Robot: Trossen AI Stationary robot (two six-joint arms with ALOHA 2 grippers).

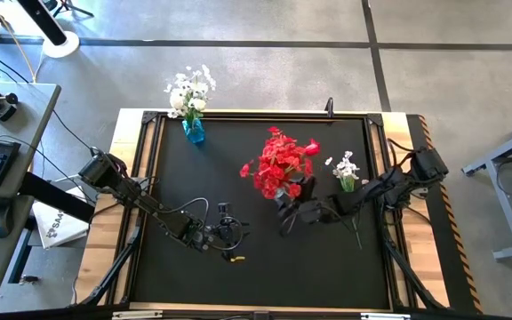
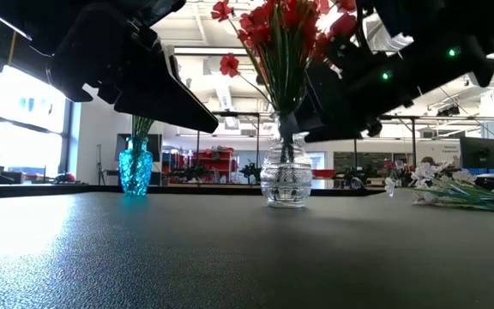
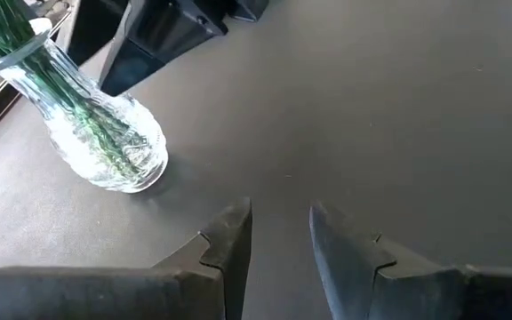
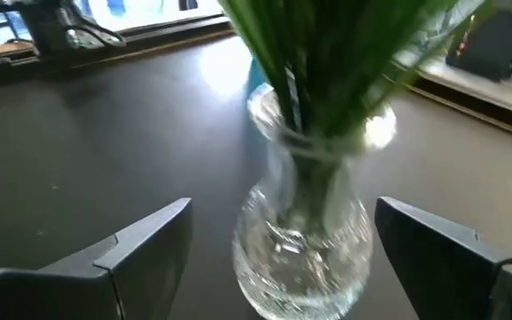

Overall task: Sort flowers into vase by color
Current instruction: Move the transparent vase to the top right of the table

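The clear ribbed glass vase (image 4: 305, 236) of red blossoms is being flanked by the wide-open, empty right tool (image 4: 278, 253); the left tool (image 3: 280, 240), partly open and empty, is being held over the black desk (image 1: 265, 267).

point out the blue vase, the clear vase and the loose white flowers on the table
blue vase (image 2: 135, 170), low view, on its body
clear vase (image 2: 286, 178), low view, on its ribbed belly
loose white flowers (image 1: 347, 169), high view, on the blossoms

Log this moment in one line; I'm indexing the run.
right gripper: open, by clear vase of red flowers | left gripper: open, empty | white flowers: on table
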